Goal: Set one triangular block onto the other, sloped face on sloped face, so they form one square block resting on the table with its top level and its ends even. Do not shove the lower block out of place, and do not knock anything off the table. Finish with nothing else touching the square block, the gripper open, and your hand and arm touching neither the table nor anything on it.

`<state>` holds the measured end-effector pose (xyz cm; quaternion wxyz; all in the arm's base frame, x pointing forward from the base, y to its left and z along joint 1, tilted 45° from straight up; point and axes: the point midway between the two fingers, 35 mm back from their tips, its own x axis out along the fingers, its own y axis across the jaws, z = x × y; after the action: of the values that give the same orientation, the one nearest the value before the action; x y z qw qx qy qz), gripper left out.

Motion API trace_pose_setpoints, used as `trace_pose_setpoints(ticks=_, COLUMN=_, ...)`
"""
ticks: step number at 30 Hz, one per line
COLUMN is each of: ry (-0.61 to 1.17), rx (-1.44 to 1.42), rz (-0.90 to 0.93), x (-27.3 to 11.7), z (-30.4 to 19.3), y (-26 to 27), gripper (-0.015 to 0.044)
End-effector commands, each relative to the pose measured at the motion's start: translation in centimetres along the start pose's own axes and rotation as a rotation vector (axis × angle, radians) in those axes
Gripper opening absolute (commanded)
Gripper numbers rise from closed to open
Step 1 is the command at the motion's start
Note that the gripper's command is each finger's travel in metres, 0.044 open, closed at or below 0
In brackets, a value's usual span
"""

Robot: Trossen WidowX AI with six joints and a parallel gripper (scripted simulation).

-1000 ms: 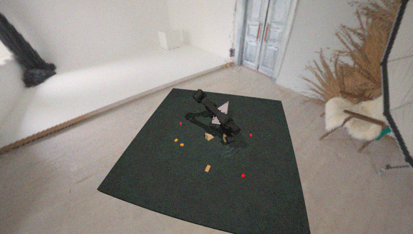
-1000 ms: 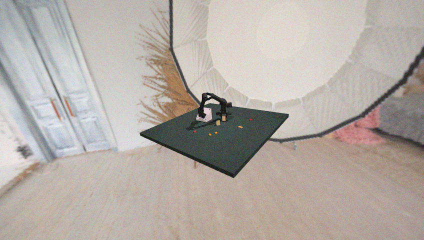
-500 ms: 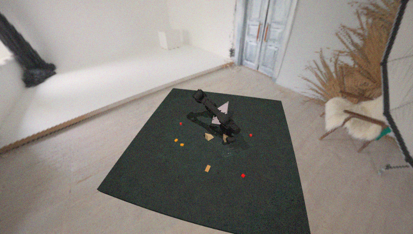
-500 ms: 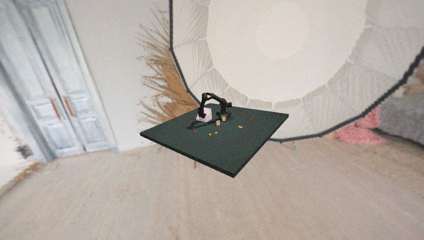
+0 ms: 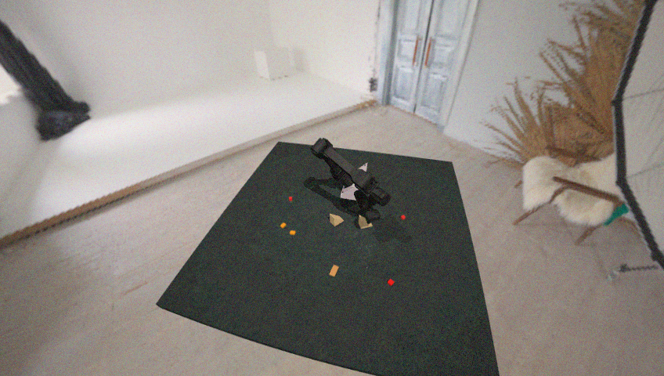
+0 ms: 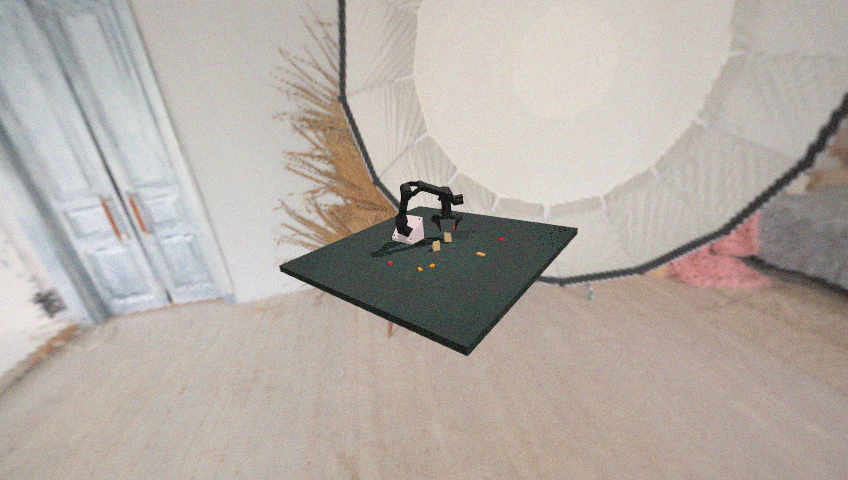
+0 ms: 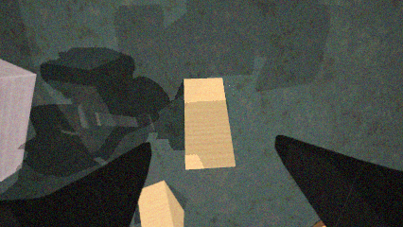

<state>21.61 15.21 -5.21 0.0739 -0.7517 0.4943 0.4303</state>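
Two pale wooden triangular blocks rest apart on the dark table (image 5: 242, 279) (image 6: 452, 309). One block (image 5: 364, 224) (image 6: 447, 237) (image 7: 208, 130) lies beneath my gripper, with its long shape between the fingertips as the wrist view sees it. The other block (image 5: 335, 219) (image 6: 436, 245) (image 7: 161, 205) is beside it, its ridge upward, partly cut off at the bottom of the wrist view and by the left finger. My gripper (image 5: 364, 214) (image 6: 446, 226) (image 7: 214, 144) is wide open and empty, above the first block. Which face that block rests on is hard to tell.
A flat orange block (image 5: 333, 270) (image 6: 480, 253) lies farther out. Two small orange cubes (image 5: 283, 225) (image 5: 292, 232) and red cubes (image 5: 290, 198) (image 5: 402, 217) (image 5: 391, 282) lie around the blocks. The arm's pale base (image 5: 348, 191) (image 6: 409, 230) (image 7: 16, 118) stands close by.
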Motion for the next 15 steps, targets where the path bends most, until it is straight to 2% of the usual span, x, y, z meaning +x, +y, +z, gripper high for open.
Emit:
trace_pose_setpoints(ticks=1, ry=0.000, rx=0.000, rz=0.000, x=0.0, z=0.0, y=0.0, gripper=0.0440)
trace_pose_setpoints(ticks=4, ry=-0.045, rx=0.000, rz=0.015, x=-0.1, z=-0.5, y=0.0, gripper=0.0440)
trace_pose_setpoints(ticks=11, ry=-0.516, rx=0.004, rz=0.019, x=-2.1, z=-6.5, y=0.2, gripper=0.0440)
trace_pose_setpoints(ticks=15, ry=-0.557, rx=0.007, rz=0.006, x=-2.3, z=-7.1, y=0.2, gripper=0.0440)
